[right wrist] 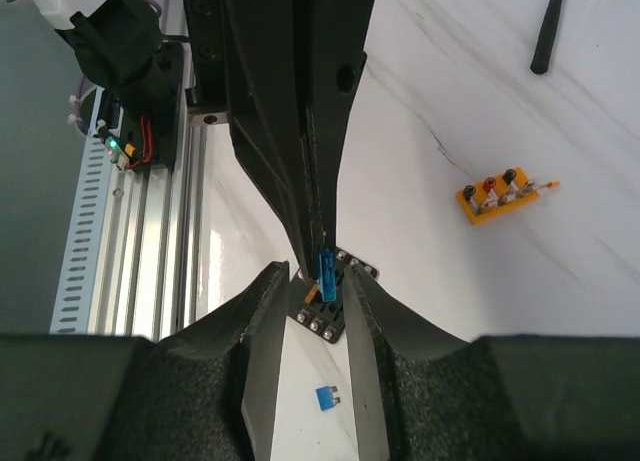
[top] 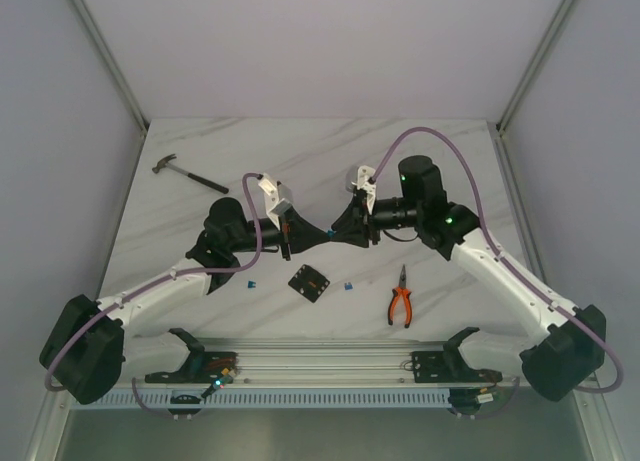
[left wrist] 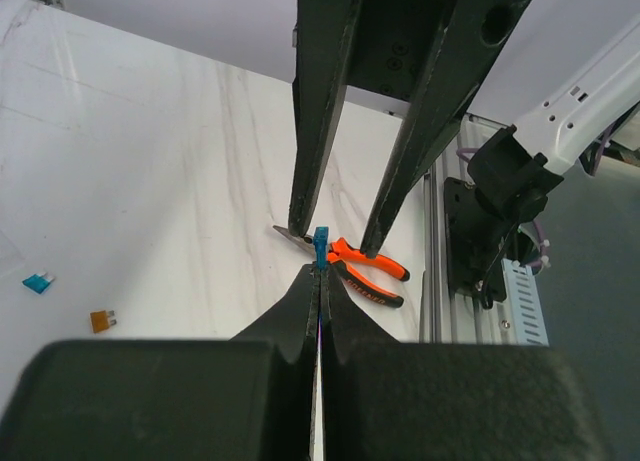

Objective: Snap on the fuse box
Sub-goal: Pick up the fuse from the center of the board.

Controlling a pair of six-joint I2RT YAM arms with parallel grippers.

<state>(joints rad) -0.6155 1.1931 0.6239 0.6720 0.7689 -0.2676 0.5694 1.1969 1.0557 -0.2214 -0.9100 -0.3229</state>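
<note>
Fuse box [top: 309, 282]: flat on counter [top: 440, 181], near front edge, roughly under the spot where the 2 end effectors meet; touched by neither.
Fuse box heading: square, so no real long axis; in top view it sits turned like a diamond, 1 corner twd the arm bases. Slot rows too small to read.
L end effector [left wrist: 319, 268]: pinched tight on blue fuse [left wrist: 320, 244], held up in mid-air.
R end effector [right wrist: 315, 276]: wide, 1 finger each side of that fuse, not gripping it.
Why: looks like a handover or re-grip above the box, prob. to get the fuse's blades facing down before pressing it in.
Held fuse axis: long side runs approx in line w/ L fingers; blade direction can't tell.
Loose bits: spare fuse [top: 250, 284] left of box, 2nd spare fuse [top: 349, 285] right of it; pliers [top: 401, 306] further right; hammer [top: 188, 174] far left, well apart.
</note>
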